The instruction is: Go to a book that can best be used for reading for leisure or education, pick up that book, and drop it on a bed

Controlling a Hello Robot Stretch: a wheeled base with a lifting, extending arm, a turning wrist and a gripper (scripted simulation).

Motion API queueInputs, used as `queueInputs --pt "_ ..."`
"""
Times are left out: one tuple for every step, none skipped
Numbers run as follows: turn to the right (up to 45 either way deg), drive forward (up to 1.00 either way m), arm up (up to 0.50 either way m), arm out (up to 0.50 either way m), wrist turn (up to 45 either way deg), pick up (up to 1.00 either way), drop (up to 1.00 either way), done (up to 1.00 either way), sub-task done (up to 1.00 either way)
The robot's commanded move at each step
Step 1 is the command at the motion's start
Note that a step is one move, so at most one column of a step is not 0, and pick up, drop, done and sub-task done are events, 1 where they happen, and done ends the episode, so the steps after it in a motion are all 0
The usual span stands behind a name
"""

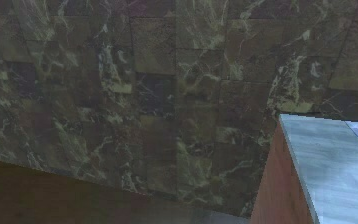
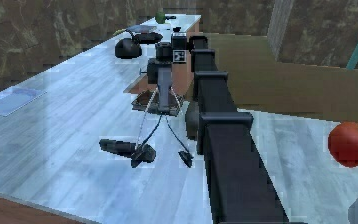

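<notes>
Ahead, marble wall (image 1: 137, 90) beside table (image 1: 327, 170).

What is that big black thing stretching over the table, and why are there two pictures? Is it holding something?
It is a robot on wheels with one long arm. One camera looks ahead: it sees a dark marble-tiled wall and the corner of a pale blue-grey table with a reddish-brown wooden side. The other camera looks out sideways, where the arm reaches. The dark square bar is that arm, and at its far end sits the gripper with two thin fingers. On the table lie a small dark long object, a red round thing, a dark bowl-like shape and a flat brown thing. Things lie right by the gripper, so I cannot tell whether it holds anything.
</notes>
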Motion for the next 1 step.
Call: queueInputs --pt "0.0 0.00 0.00 0.00 45.0 0.00 0.00 0.00 0.00"
